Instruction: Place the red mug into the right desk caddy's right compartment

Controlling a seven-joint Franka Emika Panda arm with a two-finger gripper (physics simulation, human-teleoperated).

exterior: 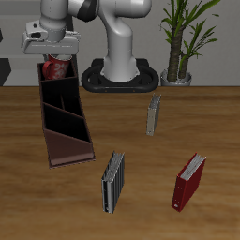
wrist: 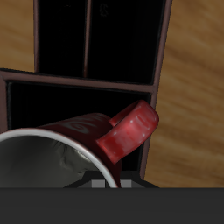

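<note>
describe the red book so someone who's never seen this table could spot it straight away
Start at the wooden table and look along its front edge. Two books stand there, apart from each other: the red book is the one farther from the maroon desk caddy. Its red cover sets it apart from the grey striped book beside it.

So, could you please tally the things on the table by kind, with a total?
Books: 3, a grey one far back, a striped grey one near the front, a red one
Mugs: 1, the red mug, at the gripper
Desk caddies: 1
Potted plants: 0
Total: 5
</note>
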